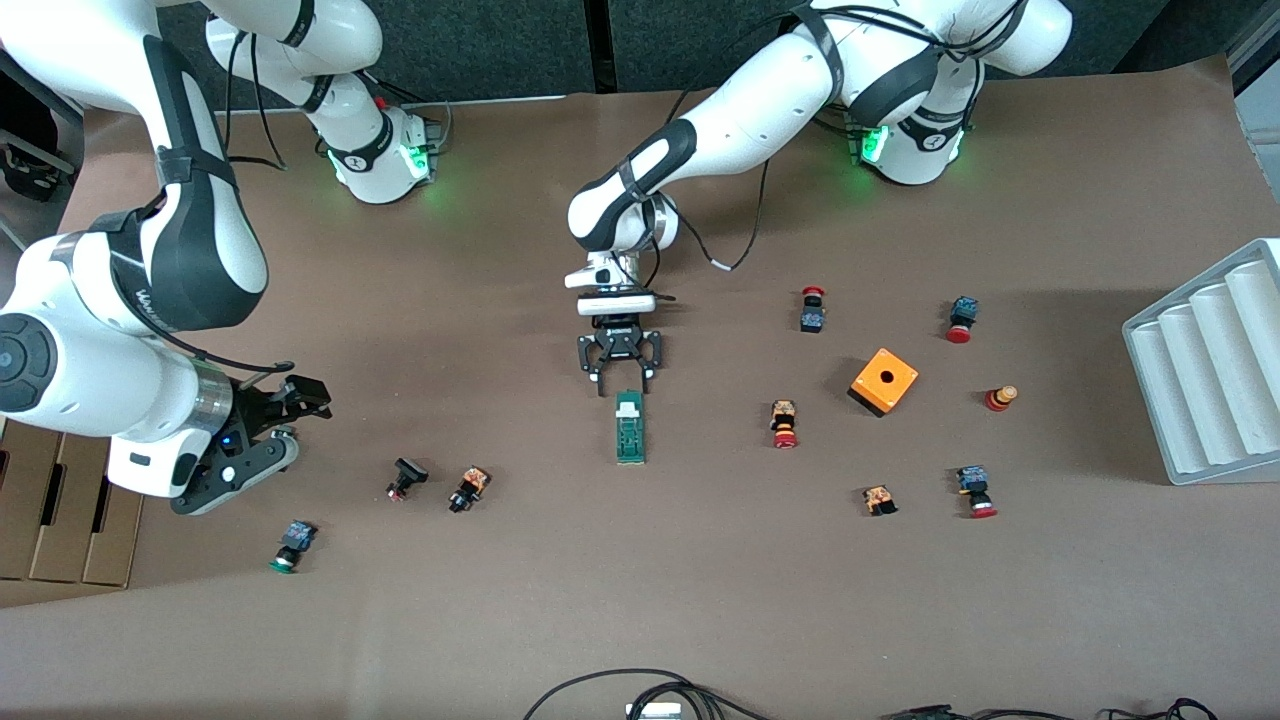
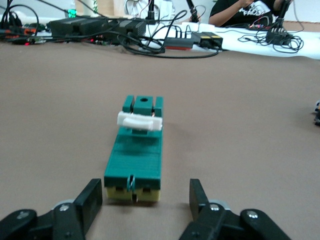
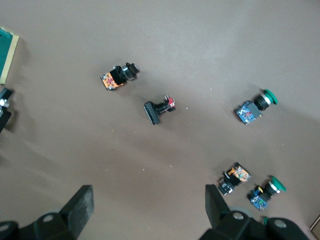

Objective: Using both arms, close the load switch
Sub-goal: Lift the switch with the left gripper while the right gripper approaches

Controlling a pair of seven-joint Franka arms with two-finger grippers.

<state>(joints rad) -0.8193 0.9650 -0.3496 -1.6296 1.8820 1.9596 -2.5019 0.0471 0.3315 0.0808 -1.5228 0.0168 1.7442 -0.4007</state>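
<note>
Brown tabletop, parts scattered across it. The load switch lies mid-table, and the left pincer sits low at its white-tipped end, fingers spread wide. The right pincer waits, spread, over the right arm's end.

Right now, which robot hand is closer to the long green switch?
The left. The left gripper sits right at the end of the load switch, jaws open and not touching it. The right gripper waits open, well off toward the right arm's end of the table.
</note>
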